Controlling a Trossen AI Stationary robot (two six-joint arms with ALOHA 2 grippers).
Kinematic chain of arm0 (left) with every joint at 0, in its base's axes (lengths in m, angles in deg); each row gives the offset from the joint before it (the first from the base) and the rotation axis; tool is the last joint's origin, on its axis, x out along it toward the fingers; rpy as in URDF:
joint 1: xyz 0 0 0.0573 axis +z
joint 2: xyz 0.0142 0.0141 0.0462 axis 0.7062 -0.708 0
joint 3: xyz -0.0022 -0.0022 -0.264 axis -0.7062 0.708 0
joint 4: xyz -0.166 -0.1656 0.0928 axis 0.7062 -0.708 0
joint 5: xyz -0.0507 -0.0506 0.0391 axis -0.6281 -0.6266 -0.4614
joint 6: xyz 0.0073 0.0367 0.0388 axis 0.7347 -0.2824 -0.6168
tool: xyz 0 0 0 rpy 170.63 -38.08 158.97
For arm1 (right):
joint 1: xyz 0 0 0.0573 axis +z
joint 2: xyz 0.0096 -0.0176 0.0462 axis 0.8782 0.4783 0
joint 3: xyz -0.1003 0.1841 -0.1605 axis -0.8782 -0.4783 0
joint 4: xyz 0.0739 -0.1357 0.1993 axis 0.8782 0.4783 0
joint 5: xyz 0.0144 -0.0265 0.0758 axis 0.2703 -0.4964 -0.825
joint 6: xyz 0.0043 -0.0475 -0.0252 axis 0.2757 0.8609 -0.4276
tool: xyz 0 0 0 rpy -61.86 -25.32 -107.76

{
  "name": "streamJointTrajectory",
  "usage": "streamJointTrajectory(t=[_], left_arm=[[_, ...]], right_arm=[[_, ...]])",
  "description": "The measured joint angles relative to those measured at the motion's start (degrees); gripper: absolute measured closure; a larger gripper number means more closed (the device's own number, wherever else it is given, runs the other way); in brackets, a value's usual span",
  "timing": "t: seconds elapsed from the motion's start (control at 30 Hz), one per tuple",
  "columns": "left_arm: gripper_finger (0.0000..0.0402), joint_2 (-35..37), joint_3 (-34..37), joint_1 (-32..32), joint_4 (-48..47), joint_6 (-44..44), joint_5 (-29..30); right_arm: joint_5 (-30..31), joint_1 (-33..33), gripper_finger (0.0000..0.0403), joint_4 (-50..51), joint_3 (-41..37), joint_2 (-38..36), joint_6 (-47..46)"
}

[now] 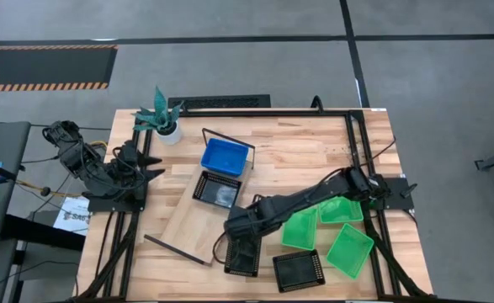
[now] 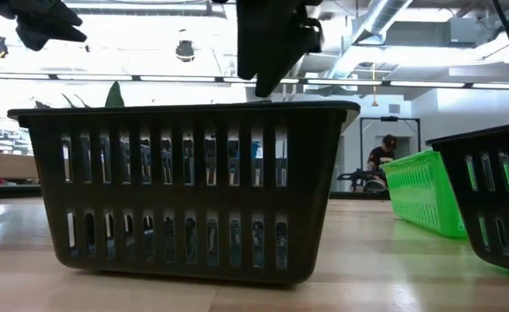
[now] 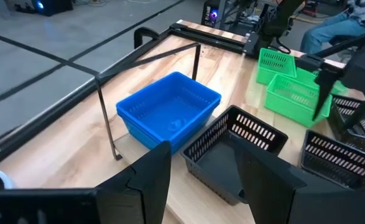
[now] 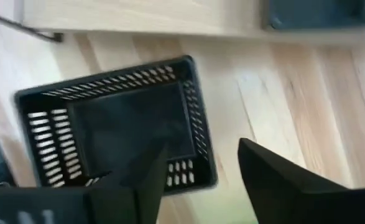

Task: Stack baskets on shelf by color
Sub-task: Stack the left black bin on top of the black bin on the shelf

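- Your right gripper (image 1: 241, 249) is hanging over a black basket (image 1: 242, 257) at the near edge of the table (image 1: 314, 160), just off the shelf's near end; its fingers (image 4: 275, 177) are standing apart with nothing between them, one finger over the basket's rim.
- That black basket is sitting flat on the table, upright, in front of the low camera.
- Your left gripper (image 1: 152, 166) is waiting at the table's left side, pointing toward the shelf (image 1: 198, 202), its fingers (image 3: 152, 177) spread with nothing held.
- The shelf is lying diagonally on the table, carrying a blue basket (image 1: 225, 156) at its far end and a second black basket (image 1: 217, 188) just beside it.
- A third black basket (image 1: 298, 270) is sitting near the front edge, with three green baskets (image 1: 335, 229) lying close together beside it.
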Motion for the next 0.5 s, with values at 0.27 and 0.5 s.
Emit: streamJointTrajectory(t=[0.27,0.5], left_arm=[[0.0232,0.0,0.0,0.0,0.0,-0.3,-2.8],[0.0232,0.0,0.0,0.0,0.0,-0.4,-2.7]], right_arm=[[-0.1,6.8,0.0161,2.9,0.0,0.0,-5.9],[1.4,9.4,0.0167,1.0,0.0,0.5,-11.9]])
